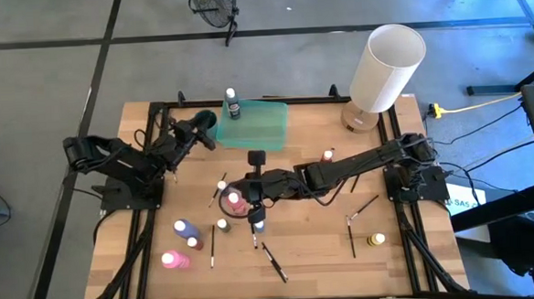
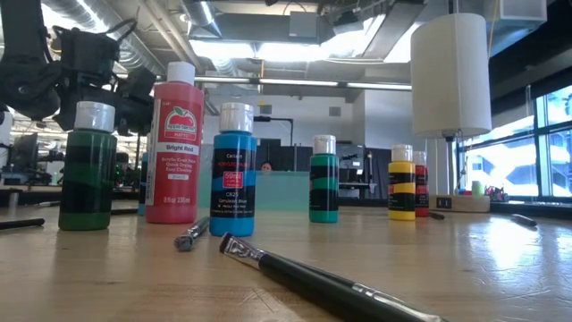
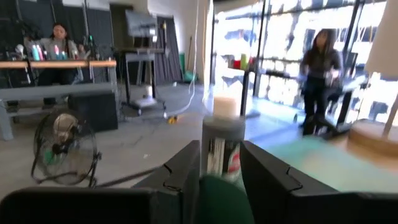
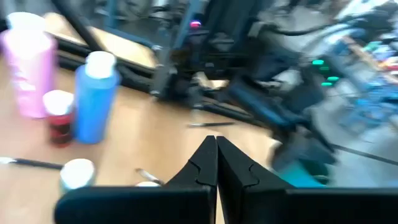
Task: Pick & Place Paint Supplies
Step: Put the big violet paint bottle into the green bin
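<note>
1. Reaching toward the bench's far edge, the left gripper (image 1: pixel 213 127) sits at the left end of the green tray (image 1: pixel 264 131); in its wrist view the fingers (image 3: pixel 183 174) stand part open around a dark green cup (image 3: pixel 222 140), with a dark grey bottle beyond it.
2. That dark grey bottle (image 1: pixel 233 104) stands upright with its white cap at the tray's far left corner.
3. The right gripper (image 1: pixel 251 198) lies over the bench's middle, its fingers (image 4: pixel 205 163) pressed together with nothing between them.
4. A red bottle (image 1: pixel 235 202) and a blue bottle (image 1: pixel 259 226) stand just beside the right gripper.
5. Near the left front corner are a pink bottle (image 1: pixel 174 260), another blue bottle (image 1: pixel 183 229) and a small red one (image 1: pixel 194 243).
6. A yellow bottle (image 1: pixel 376 240) stands near the right front corner.
7. Thin paintbrushes (image 1: pixel 274 262) lie scattered along the front half of the bench.
8. The white lamp (image 1: pixel 386 68) stands at the far right corner.
</note>
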### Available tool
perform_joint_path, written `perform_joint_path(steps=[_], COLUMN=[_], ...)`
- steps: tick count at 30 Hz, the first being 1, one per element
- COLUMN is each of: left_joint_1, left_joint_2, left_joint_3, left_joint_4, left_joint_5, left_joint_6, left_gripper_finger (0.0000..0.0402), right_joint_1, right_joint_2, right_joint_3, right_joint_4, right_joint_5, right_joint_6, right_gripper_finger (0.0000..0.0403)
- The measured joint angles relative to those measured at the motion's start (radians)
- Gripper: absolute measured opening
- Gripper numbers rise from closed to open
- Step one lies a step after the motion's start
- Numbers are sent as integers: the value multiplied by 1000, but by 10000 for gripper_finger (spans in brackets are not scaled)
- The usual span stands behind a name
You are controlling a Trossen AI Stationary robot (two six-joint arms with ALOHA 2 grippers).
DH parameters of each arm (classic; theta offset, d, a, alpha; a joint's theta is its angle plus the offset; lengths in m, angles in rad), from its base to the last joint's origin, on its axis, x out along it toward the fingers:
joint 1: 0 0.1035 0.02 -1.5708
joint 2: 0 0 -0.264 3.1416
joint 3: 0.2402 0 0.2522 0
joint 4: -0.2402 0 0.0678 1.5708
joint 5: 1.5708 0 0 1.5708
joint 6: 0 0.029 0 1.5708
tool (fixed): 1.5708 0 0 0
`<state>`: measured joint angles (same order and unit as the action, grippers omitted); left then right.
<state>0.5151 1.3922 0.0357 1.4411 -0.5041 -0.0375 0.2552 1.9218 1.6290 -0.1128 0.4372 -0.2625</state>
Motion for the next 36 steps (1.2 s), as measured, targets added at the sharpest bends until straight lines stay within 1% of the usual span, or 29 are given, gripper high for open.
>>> perform_joint_path(steps=[5, 8, 10, 15, 20, 25, 29, 36], left_joint_1=[-46, -94, -131, -226, -312, -395, -423, -424], left_joint_2=[-58, -105, -141, -242, -325, -389, -427, -467], left_joint_3=[0, 0, 0, 0, 0, 0, 0, 0], left_joint_4=[22, 17, 0, -77, -76, -76, -76, -76], left_joint_5=[0, 0, 0, -6, -69, -130, -153, -161], left_joint_6=[118, 177, 206, 287, 425, 451, 453, 444], left_gripper_finger=[114, 114, 114, 114, 114, 114, 114, 118], right_joint_1=[30, 42, 47, 49, 50, 51, 50, 48], right_joint_2=[-36, -43, -43, -43, -43, -43, -43, -43], right_joint_3=[1, 1, 1, 1, 1, 1, 1, 1], right_joint_4=[-51, -83, -108, -139, -142, -154, -154, -162], right_joint_5=[179, 253, 282, 296, 296, 296, 296, 295], right_joint_6=[-13, -15, -12, 40, 65, 64, 60, 49], right_gripper_finger=[1, 1, 1, 1, 1, 1, 1, 1])
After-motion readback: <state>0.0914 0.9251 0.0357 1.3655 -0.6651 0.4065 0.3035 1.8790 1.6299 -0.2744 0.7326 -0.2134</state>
